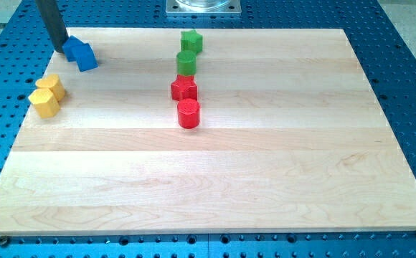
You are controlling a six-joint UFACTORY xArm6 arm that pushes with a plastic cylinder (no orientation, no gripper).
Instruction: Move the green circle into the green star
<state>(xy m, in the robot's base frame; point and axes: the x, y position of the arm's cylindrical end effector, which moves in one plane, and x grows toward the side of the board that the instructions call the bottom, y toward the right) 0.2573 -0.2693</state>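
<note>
The green circle [186,63] stands near the view's top centre, just below the green star [191,41], with a small gap or light contact between them; I cannot tell which. My tip [61,49] is far off at the view's top left, touching the left side of a blue block [74,48]. The tip is well to the left of both green blocks.
A second blue block [86,59] lies right against the first. Two yellow blocks [51,87] [44,103] sit at the left edge. A red star [184,89] and a red circle [188,114] stand in a column below the green circle. The wooden board [265,179] lies on a blue perforated table.
</note>
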